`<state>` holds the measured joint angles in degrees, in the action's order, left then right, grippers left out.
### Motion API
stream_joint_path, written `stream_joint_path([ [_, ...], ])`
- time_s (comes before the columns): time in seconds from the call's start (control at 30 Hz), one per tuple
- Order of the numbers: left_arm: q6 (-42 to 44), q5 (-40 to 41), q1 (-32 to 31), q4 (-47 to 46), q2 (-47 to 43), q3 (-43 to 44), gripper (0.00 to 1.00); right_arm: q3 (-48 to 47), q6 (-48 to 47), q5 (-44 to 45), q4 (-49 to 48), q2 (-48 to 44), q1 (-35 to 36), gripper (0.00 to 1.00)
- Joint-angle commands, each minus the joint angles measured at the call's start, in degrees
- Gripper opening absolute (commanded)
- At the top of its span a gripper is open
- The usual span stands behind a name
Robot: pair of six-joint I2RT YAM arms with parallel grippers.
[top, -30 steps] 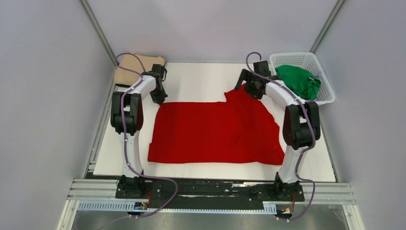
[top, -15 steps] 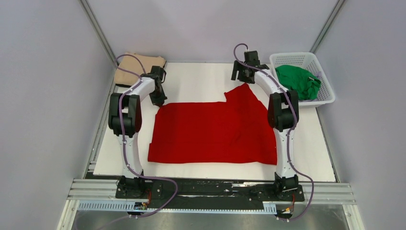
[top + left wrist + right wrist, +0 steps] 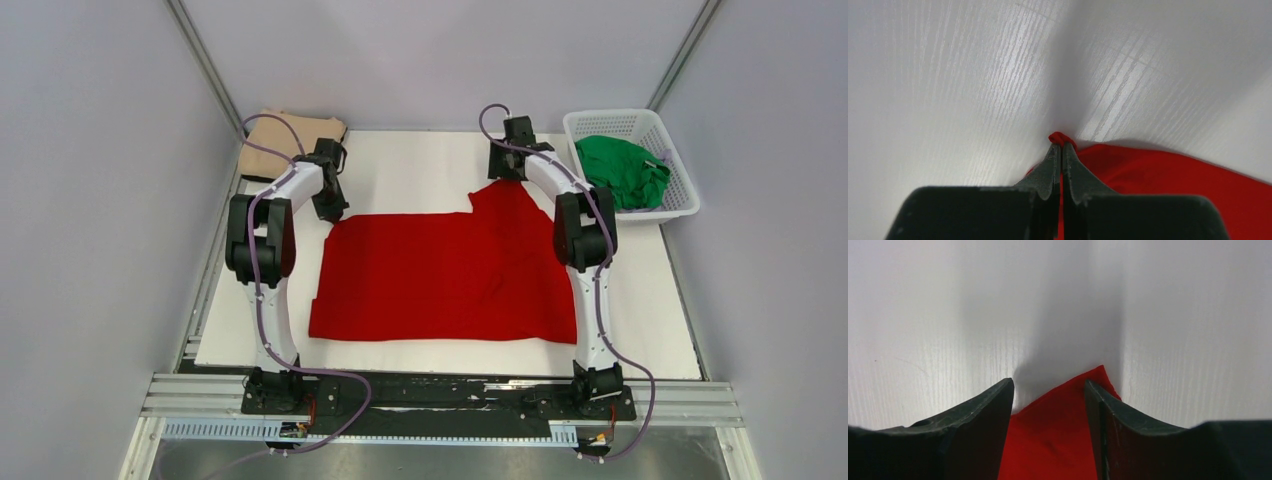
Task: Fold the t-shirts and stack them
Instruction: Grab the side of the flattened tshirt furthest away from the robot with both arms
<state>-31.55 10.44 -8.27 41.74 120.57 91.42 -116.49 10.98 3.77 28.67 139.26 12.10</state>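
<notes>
The white table (image 3: 420, 165) is lying under both pincers and showing bare beyond their tips in the two wrist views. The red shirt (image 3: 440, 275) is lying flat on it, spreading between the two pincers and from them back toward the arm bases, with one pointed corner reaching up to the right pincer (image 3: 503, 170). The basket (image 3: 622, 116) is sitting on the table's far corner, near the outer side of the right pincer, and the green shirt (image 3: 622, 168) is lying bunched inside it. The tan shirt (image 3: 290, 135) is lying folded just past the left pincer (image 3: 334, 212), slightly to its outer side, apart from the red shirt. The left pincer is pressing its jaws together on the red shirt's far left corner; in the left wrist view a small nub of red cloth (image 3: 1062, 138) is poking out past the tips of the left pincer (image 3: 1061, 148). The right pincer (image 3: 1048, 386) is standing with its jaws apart, low over the table, and the red corner (image 3: 1068, 405) is lying between them, its edge running under the right-hand finger (image 3: 1103, 410).
</notes>
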Motion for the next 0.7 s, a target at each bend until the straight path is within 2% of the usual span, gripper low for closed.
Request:
stream_joint_path([
  [0.0, 0.31, 0.48, -0.25, -0.76, -4.34, -0.44, 0.00, 4.12, 0.01, 2.97, 1.83, -2.86, 0.25, 0.54],
  [0.27, 0.17, 0.62, -0.25, -0.80, -5.23, -1.26, 0.00, 6.99, 0.68, 5.05, 1.80, -5.09, 0.25, 0.33],
  [0.47, 0.18, 0.43, -0.25, -0.75, -5.48, -1.36, 0.00, 8.03, 1.07, 6.17, 1.35, -6.13, 0.61, 0.02],
  [0.67, 0.26, 0.37, -0.30, -0.71, -7.25, -1.68, 0.00, 9.67, 1.85, 7.08, -1.78, -9.98, 0.85, 0.00],
])
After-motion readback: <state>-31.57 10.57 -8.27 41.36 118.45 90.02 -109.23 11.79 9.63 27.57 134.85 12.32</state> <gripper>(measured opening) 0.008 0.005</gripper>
